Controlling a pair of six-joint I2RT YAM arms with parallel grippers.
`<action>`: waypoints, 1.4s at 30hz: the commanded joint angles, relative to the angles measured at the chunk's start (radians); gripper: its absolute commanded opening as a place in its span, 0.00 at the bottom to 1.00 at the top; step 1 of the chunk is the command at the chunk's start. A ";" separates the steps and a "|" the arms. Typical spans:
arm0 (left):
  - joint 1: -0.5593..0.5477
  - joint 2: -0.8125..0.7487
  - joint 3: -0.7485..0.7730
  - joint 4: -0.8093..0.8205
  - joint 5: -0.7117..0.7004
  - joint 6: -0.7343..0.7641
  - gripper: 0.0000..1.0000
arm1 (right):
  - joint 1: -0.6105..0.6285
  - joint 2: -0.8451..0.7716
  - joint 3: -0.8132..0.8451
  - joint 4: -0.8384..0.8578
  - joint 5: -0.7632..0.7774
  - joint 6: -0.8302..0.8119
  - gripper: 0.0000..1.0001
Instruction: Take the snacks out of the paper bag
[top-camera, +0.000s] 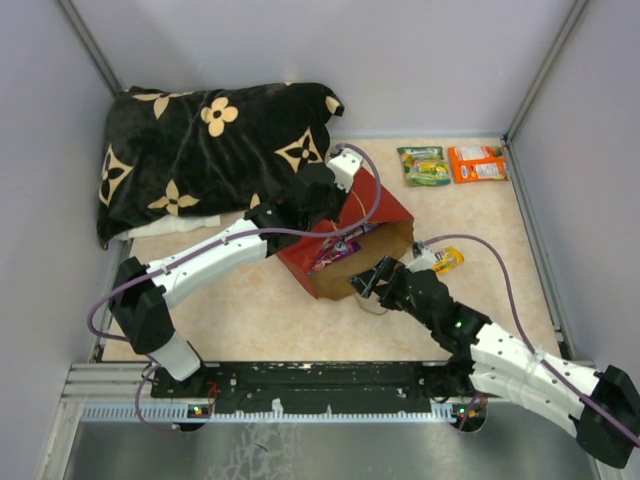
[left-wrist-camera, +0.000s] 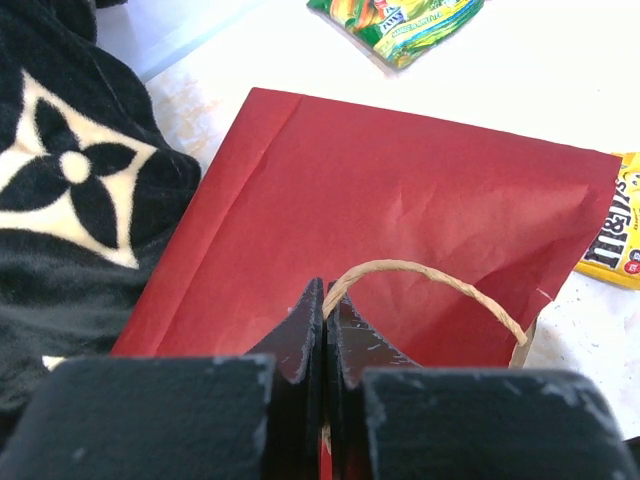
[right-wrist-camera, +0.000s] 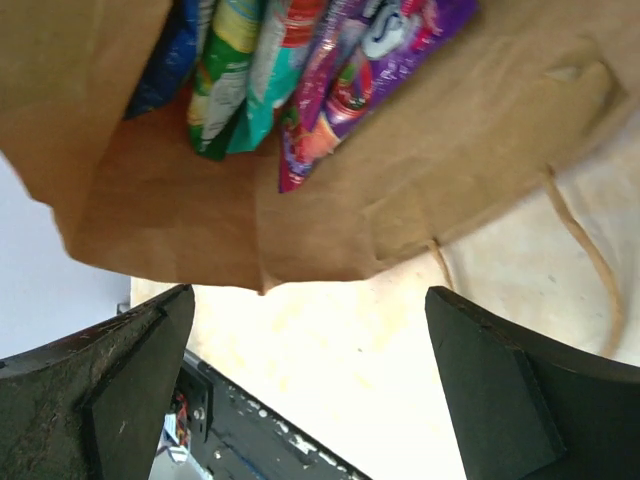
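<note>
The red paper bag lies on its side, its brown mouth facing my right gripper. My left gripper is shut on the bag's upper looped handle. Inside the mouth sit a purple packet, a teal one, a green one and a blue one. My right gripper stands open just outside the mouth, holding nothing. A yellow M&M's pack lies right of the bag. A green packet and an orange packet lie at the back right.
A black flower-patterned pillow fills the back left, touching the bag's far side. The bag's lower handle trails on the table. Grey walls enclose the table on three sides; a black rail runs along the near edge.
</note>
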 joint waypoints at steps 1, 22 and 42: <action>-0.004 0.011 0.022 0.006 0.017 0.000 0.00 | 0.006 -0.077 -0.065 0.053 0.073 0.103 0.99; -0.004 -0.029 0.062 -0.032 0.130 -0.062 0.00 | 0.007 -0.221 -0.167 0.104 0.212 0.365 0.82; -0.003 -0.016 0.106 -0.086 0.129 -0.053 0.00 | 0.141 -0.190 -0.219 0.243 0.290 0.285 0.93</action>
